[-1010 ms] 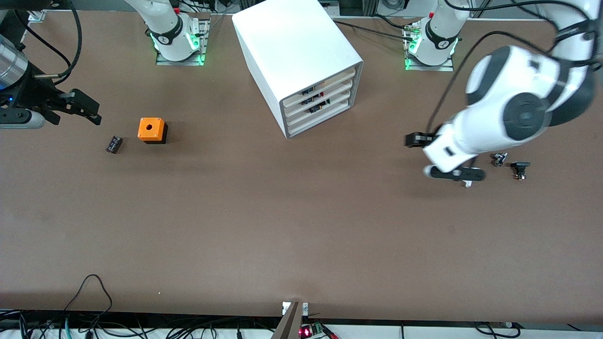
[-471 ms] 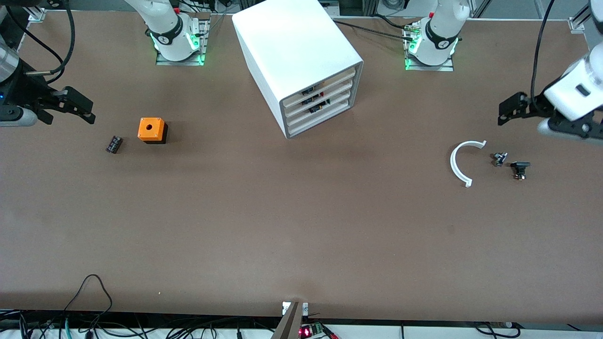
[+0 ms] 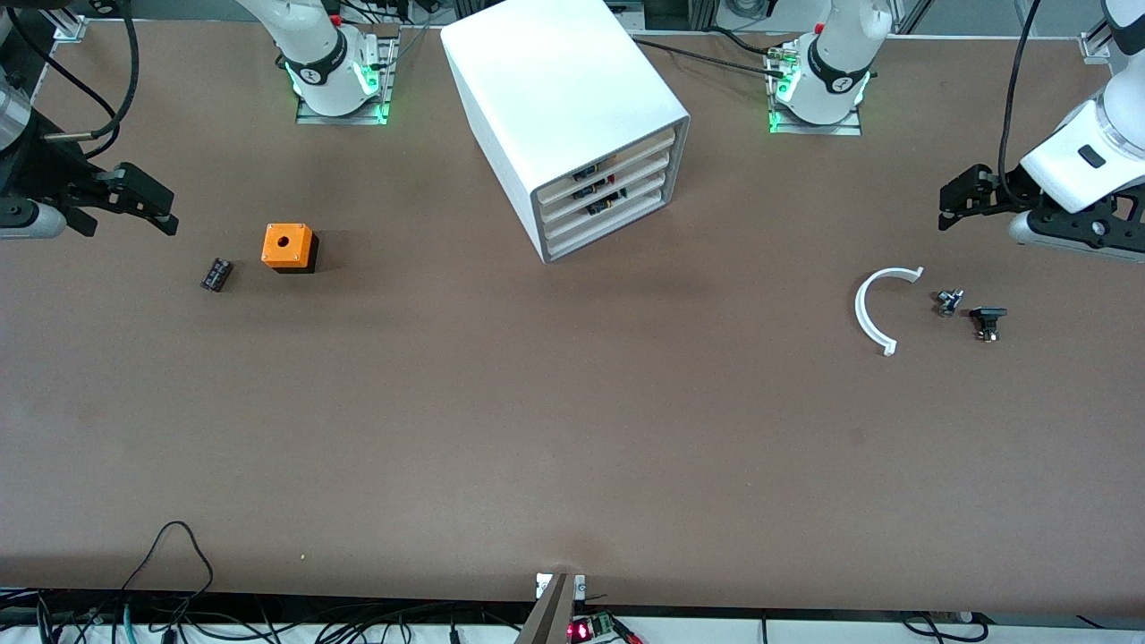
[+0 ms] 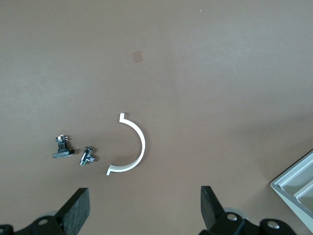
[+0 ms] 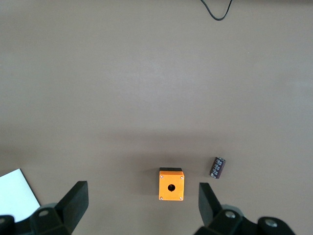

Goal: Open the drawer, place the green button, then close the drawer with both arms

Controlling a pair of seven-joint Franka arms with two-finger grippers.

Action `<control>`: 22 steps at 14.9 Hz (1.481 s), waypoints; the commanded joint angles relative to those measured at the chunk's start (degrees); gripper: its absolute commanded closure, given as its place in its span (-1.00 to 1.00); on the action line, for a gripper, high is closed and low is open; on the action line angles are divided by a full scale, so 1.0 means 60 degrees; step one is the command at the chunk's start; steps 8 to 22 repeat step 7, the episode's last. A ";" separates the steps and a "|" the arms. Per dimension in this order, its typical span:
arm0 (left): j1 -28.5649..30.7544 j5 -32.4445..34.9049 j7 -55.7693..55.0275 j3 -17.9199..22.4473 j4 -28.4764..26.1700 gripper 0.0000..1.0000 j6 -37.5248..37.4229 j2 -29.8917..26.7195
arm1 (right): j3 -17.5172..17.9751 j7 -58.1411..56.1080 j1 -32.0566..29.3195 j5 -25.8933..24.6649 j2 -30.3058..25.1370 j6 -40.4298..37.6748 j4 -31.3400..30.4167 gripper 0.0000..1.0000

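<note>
The white cabinet (image 3: 564,98) stands at the middle of the table, nearer the bases. Its four drawers all sit pushed in; the third drawer (image 3: 597,217) is shut. No green-capped button shows in any view. My left gripper (image 3: 962,204) hangs open and empty in the air at the left arm's end of the table; the left wrist view shows its fingers spread wide (image 4: 145,210) over bare table. My right gripper (image 3: 154,207) hangs open and empty at the right arm's end; the right wrist view shows it spread (image 5: 143,205), with the orange cube between its fingers, far below.
A white half-ring (image 3: 872,310) (image 4: 139,147) lies near the left gripper, with a small silver part (image 3: 948,301) and a small black part (image 3: 987,322) beside it. An orange cube with a hole (image 3: 288,247) (image 5: 171,184) and a black ribbed part (image 3: 216,274) (image 5: 218,167) lie near the right gripper.
My left arm has swung from over the white half-ring out to the left arm's end of the table, uncovering the ring. My right gripper has drifted slightly toward its end.
</note>
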 commanded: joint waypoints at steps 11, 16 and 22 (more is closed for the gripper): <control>-0.0026 0.0330 0.0034 0.0065 0.0166 -1.00 -0.0168 0.0092 | 0.0047 -0.0152 -0.0076 -0.0061 0.0113 -0.0219 0.0251 -0.99; -0.0026 0.0330 0.0034 0.0065 0.0166 -1.00 -0.0168 0.0092 | 0.0047 -0.0152 -0.0076 -0.0061 0.0113 -0.0219 0.0251 -0.99; -0.0026 0.0330 0.0034 0.0065 0.0166 -1.00 -0.0168 0.0092 | 0.0047 -0.0152 -0.0076 -0.0061 0.0113 -0.0219 0.0251 -0.99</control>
